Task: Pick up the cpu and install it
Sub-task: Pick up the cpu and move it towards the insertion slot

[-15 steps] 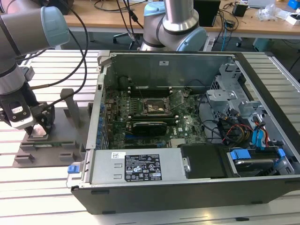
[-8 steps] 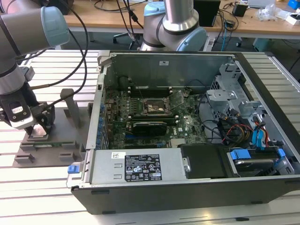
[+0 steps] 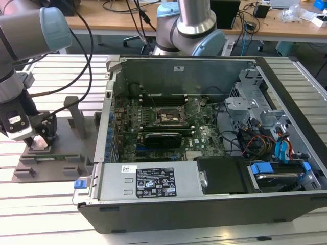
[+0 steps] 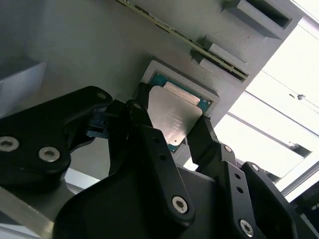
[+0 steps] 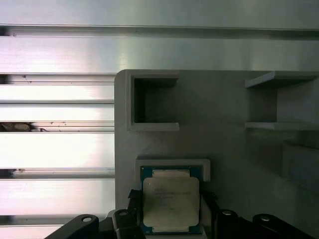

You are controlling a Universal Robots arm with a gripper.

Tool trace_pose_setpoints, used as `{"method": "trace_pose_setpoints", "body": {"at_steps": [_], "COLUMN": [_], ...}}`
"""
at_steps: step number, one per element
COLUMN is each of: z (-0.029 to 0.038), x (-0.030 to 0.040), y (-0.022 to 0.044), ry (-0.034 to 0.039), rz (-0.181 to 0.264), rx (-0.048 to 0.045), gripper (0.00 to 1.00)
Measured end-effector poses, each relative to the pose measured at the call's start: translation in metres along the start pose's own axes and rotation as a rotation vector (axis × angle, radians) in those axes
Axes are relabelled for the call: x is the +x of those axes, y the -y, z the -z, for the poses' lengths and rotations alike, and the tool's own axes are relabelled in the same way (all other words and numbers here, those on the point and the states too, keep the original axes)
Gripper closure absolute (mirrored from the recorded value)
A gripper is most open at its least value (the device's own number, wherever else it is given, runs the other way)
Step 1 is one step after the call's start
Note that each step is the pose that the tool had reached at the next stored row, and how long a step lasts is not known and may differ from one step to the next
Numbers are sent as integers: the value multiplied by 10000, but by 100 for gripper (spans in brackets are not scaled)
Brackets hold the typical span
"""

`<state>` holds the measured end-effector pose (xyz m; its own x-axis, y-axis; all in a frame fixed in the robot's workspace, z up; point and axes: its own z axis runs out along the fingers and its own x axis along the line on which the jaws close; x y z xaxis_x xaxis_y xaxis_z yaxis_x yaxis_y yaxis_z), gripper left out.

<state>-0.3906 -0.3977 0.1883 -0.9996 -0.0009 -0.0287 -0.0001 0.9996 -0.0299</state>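
A: Risk here?
B: The cpu [image 5: 171,201] sits in its pocket on the gray holder [image 5: 229,149], well apart from the board's socket [image 3: 172,116]. We'd say an uneven pinch could tilt it against the pocket wall, or drop it.
A: Jaws?
B: We see the gripper [image 4: 172,130] narrow, closed onto the cpu's two opposite edges.
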Motion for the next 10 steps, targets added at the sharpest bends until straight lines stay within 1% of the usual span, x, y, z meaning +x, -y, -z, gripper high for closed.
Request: {"method": "trace_pose_setpoints", "body": {"at_steps": [10], "z": [7], "x": [-6], "y": [1], "ry": [1], "rz": [1], "rx": [0], "gripper": [45]}}
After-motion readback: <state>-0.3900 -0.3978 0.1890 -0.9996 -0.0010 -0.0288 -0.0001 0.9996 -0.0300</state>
